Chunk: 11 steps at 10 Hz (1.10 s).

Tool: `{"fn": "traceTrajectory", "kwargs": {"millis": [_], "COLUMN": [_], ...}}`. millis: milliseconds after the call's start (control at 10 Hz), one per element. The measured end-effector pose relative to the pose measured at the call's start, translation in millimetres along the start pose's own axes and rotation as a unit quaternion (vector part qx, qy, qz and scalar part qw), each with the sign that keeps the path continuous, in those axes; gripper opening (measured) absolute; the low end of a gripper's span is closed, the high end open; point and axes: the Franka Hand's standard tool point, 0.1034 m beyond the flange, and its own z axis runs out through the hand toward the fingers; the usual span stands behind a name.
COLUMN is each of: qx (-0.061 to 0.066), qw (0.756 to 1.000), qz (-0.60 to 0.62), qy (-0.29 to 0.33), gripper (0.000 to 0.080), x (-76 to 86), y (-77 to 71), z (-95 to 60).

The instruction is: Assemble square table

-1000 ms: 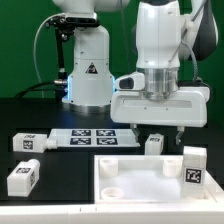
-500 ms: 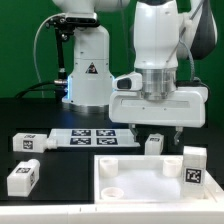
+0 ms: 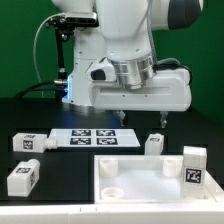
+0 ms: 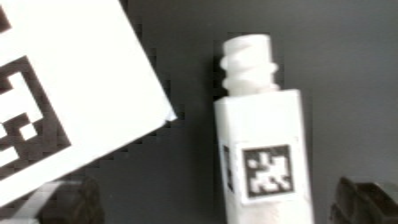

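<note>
Four white plastic legs show in the exterior view; from that view's left to its right they run as follows. The far-left leg point(image 3: 26, 143) lies near the black table's point(image 3: 180, 125) left edge. The near-left leg point(image 3: 22, 178) sits in front of it, toward the front-left corner. The marker board point(image 3: 95, 137) comes next, flat on the table. The square tabletop point(image 3: 140, 172) lies at the front edge, with round sockets point(image 3: 112, 187) open upward. The middle leg point(image 3: 153, 144) sits just beside the marker board's right end, behind the tabletop. The right leg point(image 3: 195, 166) stands at the tabletop's right rim; on it or beside it, I cannot tell.

The gripper point(image 3: 140, 118) hangs above the middle leg, jaws wide apart and empty. The wrist view shows a tagged leg lying beneath it, probably that same leg, with its threaded peg point(image 4: 249, 60) at one end.

The leg looks light, rigid and smooth, so likely to slip or twist under a loose pinch. The best hold is probably across its flat long sides at mid-body, leaving the peg free for a socket.
</note>
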Motion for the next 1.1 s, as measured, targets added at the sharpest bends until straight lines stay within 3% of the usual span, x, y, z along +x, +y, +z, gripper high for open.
{"fn": "traceTrajectory", "kwargs": {"millis": [300,400,600,900,1100], "qx": [0.010,0.022,0.019,0.019,0.012], "qw": [0.993,0.988,0.982,0.983,0.983], "qz": [-0.038,-0.063,-0.059,-0.056,-0.050], "qy": [-0.107,-0.137,-0.177,-0.175,-0.175], "gripper": [0.0649,0.0649,0.0649,0.0649,0.0649], "x": [6.9,16.6,19.0,20.6,31.3], "y": [-22.0,-26.4,-21.4,-20.2,-28.4], "z": [-15.5,-17.1,-15.1,-14.3,-7.7]}}
